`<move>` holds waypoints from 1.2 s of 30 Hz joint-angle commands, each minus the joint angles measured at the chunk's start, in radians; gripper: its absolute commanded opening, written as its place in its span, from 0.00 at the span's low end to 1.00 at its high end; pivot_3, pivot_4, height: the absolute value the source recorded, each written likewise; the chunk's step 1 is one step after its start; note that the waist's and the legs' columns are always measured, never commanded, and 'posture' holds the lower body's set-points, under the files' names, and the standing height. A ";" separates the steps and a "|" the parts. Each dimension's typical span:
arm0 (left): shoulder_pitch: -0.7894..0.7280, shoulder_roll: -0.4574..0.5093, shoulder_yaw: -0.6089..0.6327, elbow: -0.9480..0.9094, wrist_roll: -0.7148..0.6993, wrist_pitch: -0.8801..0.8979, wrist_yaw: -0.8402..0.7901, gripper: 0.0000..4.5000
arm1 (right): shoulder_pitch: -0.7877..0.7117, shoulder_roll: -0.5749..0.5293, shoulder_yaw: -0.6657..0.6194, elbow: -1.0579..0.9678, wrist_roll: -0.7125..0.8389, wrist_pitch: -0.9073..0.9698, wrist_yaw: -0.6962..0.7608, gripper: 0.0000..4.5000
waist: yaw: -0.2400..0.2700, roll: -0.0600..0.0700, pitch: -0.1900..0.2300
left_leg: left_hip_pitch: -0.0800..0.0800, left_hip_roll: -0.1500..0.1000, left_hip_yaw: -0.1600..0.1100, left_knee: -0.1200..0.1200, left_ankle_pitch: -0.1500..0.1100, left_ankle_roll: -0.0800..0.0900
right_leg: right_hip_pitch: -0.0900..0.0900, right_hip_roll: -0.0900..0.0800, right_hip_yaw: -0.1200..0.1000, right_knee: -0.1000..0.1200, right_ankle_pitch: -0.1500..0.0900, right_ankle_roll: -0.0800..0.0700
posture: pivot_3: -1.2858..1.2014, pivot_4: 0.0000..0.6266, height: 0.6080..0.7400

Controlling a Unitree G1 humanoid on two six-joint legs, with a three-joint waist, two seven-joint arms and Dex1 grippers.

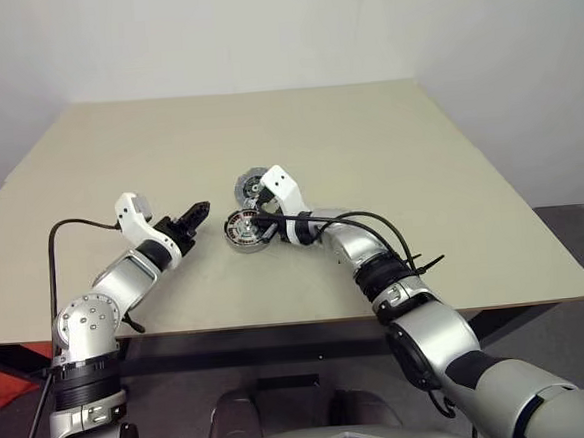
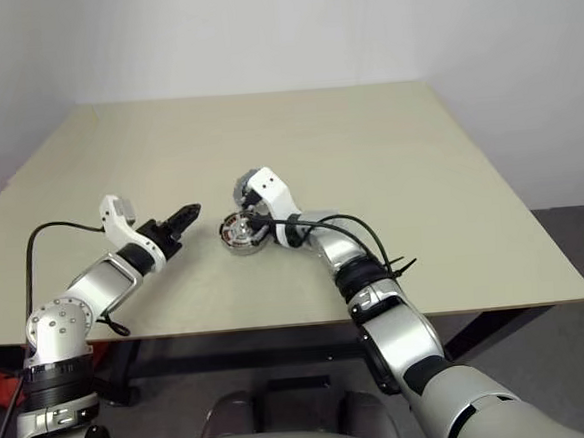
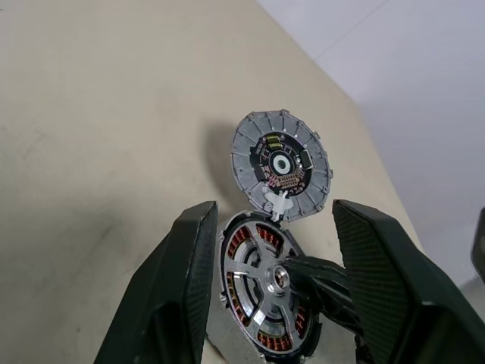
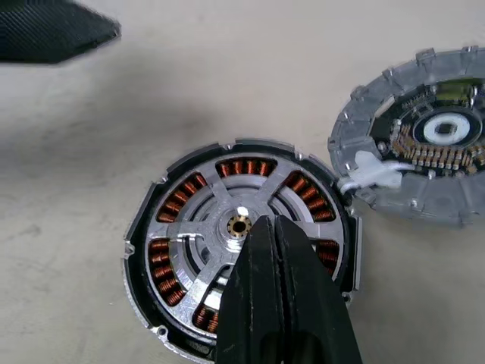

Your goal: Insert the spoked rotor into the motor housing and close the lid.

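The motor housing (image 1: 239,230) lies flat at the table's middle, its copper windings showing. The spoked rotor (image 4: 193,227) sits inside it, with a dark rim, shiny spokes and a central hub. The lid (image 1: 249,187) lies just behind the housing, inner side up, joined to it by a small white connector (image 4: 371,173). My right gripper (image 4: 270,227) is shut with nothing held, its tip over the rotor right beside the hub. Whether it touches I cannot tell. My left gripper (image 1: 199,213) is open, level with and left of the housing, pointing at it, with nothing between its fingers (image 3: 182,273).
The beige table (image 1: 418,150) stretches wide around the parts, with its front edge near my arms. A black cable loops along my right forearm (image 1: 373,228), and another cable hangs from my left arm (image 1: 58,245).
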 commanded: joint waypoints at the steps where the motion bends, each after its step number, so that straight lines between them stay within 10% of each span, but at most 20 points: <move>1: -0.007 0.010 0.003 -0.034 0.032 -0.001 -0.030 0.57 | -0.044 -0.026 -0.010 -0.115 0.042 -0.067 0.085 0.00 | 0.002 0.000 0.000 | -0.001 0.000 0.000 0.000 0.000 0.000 | -0.001 0.000 0.000 0.000 0.001 -0.002 | 0.52 0.00 1.00; 5: -0.016 0.025 -0.006 -0.035 0.082 -0.002 -0.056 0.57 | -0.052 -0.131 0.091 -0.195 -0.001 -0.164 0.291 0.04 | 0.005 0.000 0.000 | -0.004 0.000 -0.001 0.000 0.000 0.001 | -0.002 0.000 0.000 -0.001 0.003 -0.006 | 0.52 0.00 1.00; 12: -0.068 0.114 -0.112 -0.053 0.338 -0.087 -0.139 0.58 | -0.202 -0.253 0.250 -0.016 -0.144 -0.467 0.495 0.51 | 0.003 -0.001 0.000 | -0.004 0.000 -0.001 0.003 -0.001 0.002 | -0.001 0.000 -0.001 0.000 0.003 -0.005 | 0.52 0.00 1.00; 20: -0.103 0.225 -0.284 -0.141 0.646 -0.218 -0.272 0.58 | -0.363 -0.175 0.325 0.282 -0.253 -0.708 0.546 0.51 | -0.011 0.000 0.001 | -0.007 0.001 -0.001 0.007 -0.005 0.008 | -0.003 0.000 -0.001 0.001 0.003 -0.007 | 0.52 0.00 1.00; 36: -0.012 0.117 -0.210 -0.186 0.629 -0.157 -0.336 0.58 | -0.366 -0.092 0.363 0.480 -0.420 -0.803 0.366 0.51 | -0.021 0.001 0.002 | -0.015 0.005 -0.001 0.017 -0.008 0.014 | -0.010 -0.002 -0.001 0.009 0.003 -0.008 | 0.52 0.00 1.00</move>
